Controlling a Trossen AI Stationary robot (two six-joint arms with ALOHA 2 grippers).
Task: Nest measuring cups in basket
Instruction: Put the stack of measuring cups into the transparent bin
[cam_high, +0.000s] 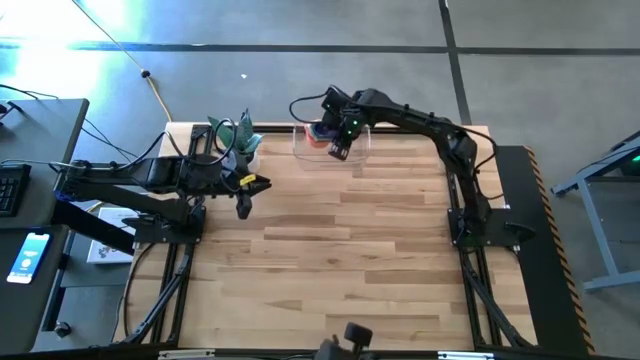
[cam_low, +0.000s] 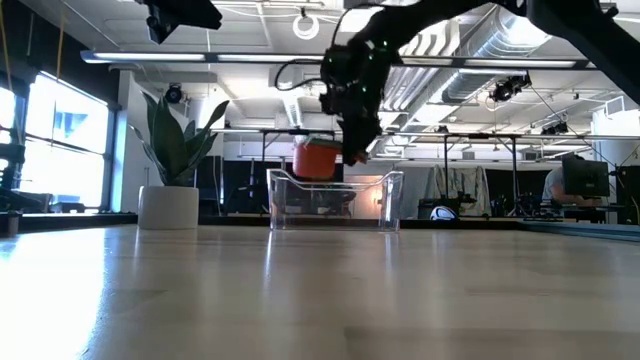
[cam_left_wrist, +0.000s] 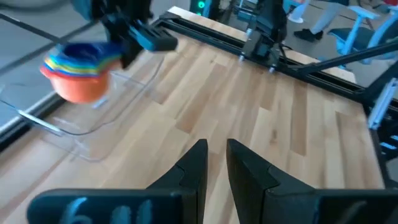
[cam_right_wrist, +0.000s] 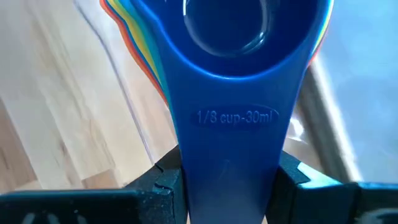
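Note:
The measuring cups (cam_left_wrist: 81, 68) are nested in one stack, blue on top and orange at the bottom. The stack hangs in my right gripper (cam_right_wrist: 230, 186), which is shut on it. It hangs over the clear basket (cam_low: 335, 200) at the table's far edge, its bottom about level with the basket's rim. In the high view the stack (cam_high: 322, 131) shows just beyond my right gripper (cam_high: 338, 150). My left gripper (cam_left_wrist: 216, 163) waits at the table's left side, raised, fingers close together with nothing between them. My right gripper pinches the stacked flat handles between its two fingers (cam_right_wrist: 155, 180), with the blue handle (cam_right_wrist: 233, 149) on top. The fingers slant steeply down from above and lie across the handles. The stack hangs clear of the table, bowls level and open side up.
A white plant pot (cam_low: 168, 207) with a green plant stands at the far left, next to my left arm (cam_high: 160, 178). The rest of the wooden tabletop (cam_high: 340, 260) lies bare toward the near edge.

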